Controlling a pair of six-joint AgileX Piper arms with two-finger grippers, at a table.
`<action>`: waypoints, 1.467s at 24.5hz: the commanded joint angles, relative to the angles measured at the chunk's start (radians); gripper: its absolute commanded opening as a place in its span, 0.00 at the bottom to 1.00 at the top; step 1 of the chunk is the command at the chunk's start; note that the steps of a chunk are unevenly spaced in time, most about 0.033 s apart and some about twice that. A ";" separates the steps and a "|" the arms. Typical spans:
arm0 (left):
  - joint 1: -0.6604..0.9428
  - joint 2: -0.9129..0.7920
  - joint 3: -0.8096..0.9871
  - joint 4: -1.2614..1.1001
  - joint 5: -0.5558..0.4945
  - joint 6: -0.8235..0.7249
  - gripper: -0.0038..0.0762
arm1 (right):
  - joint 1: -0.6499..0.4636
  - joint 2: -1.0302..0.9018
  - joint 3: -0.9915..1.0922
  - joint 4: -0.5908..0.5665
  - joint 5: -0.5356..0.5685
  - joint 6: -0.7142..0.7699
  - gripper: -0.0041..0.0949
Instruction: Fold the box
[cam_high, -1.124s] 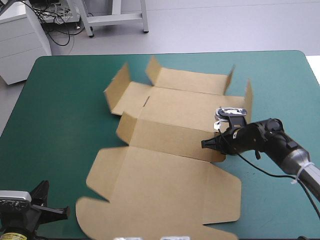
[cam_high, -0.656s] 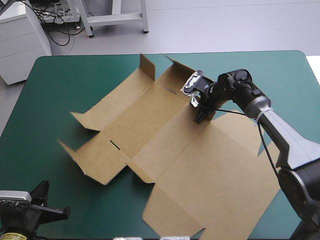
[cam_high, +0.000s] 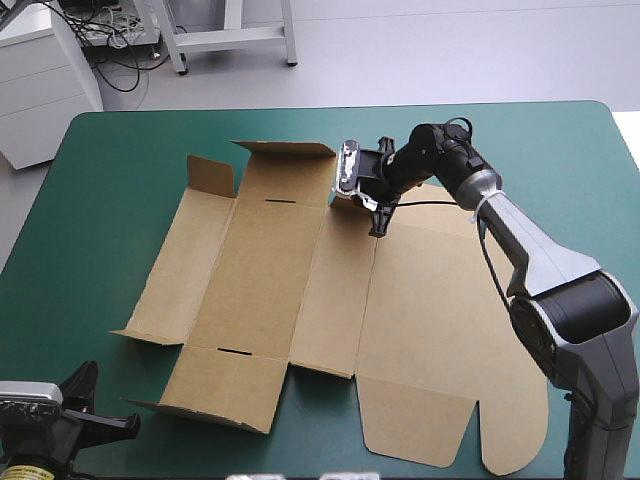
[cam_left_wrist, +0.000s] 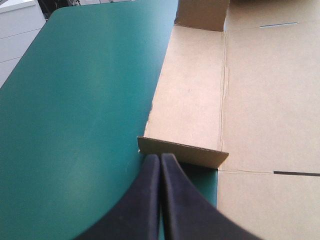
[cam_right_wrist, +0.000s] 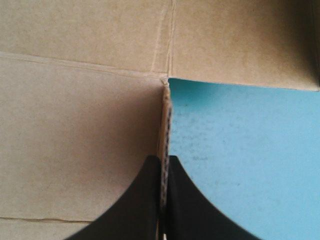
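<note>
Brown board, cut and scored, is lying as the box (cam_high: 290, 290), spread almost flat across the middle of the teal-green table (cam_high: 110, 170); its broad lid panel (cam_high: 440, 330) is reaching toward the near right corner, and only small corner flaps (cam_high: 210, 175) are standing up along the left side and far edge. The right gripper (cam_high: 378, 222) is working at the sheet's far edge; in its wrist view the black fingers (cam_right_wrist: 140, 200) are pressing all but together on a thin edge of board seen end-on, with a brown panel to one side and bare cover to the other. The left gripper (cam_left_wrist: 160, 156) is waiting at the near left corner, jaws meeting in a point and gripping nothing, just short of a low raised flap (cam_left_wrist: 182, 152). Judged from its look, the sheet is handling as light and stiff across each panel yet hinging readily at the scored lines; its smooth faces are probably sliding easily over the cover, and its thin edges are liable to crush; a hold on a flap's free edge, close to a crease, is looking soundest.
</note>
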 joint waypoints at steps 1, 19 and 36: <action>-0.005 0.016 -0.019 -0.002 -0.076 -0.009 0.01 | 0.006 -0.056 -0.037 0.074 -0.056 -0.074 0.02; -0.005 0.016 -0.017 -0.002 -0.078 -0.009 0.01 | 0.071 -0.030 -0.045 0.017 -0.094 0.000 0.54; -0.005 0.016 -0.017 -0.002 -0.078 -0.009 0.28 | -0.026 -0.172 -0.075 -0.250 0.076 1.054 0.04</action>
